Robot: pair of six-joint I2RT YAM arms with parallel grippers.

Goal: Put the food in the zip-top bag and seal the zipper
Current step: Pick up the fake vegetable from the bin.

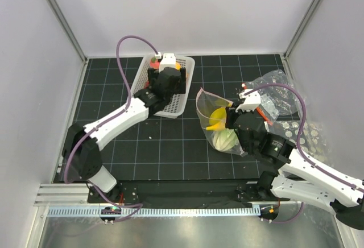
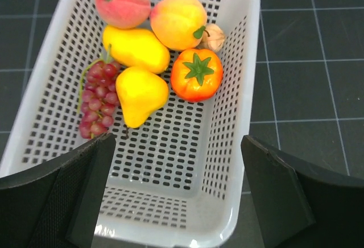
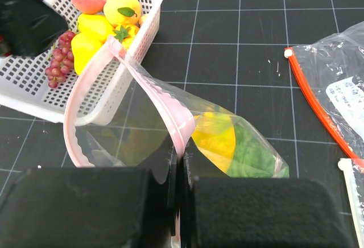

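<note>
Right wrist: right end effector (image 3: pixel 181 168) pinches the zip-top bag (image 3: pixel 131 128), propping it open. Left end effector (image 2: pixel 176 185), spread, hovers over food (image 2: pixel 139 91).

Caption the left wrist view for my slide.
Left gripper, jaws open, hovers over white basket holding peach, grapes, yellow pears, orange-red fruit.

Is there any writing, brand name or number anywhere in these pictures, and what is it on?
Nothing can be read.
Too blurred to read: a few lines of small print on the white label of the clear bag with the orange-red strip.
No writing visible on the zip-top bag or the white basket.
</note>
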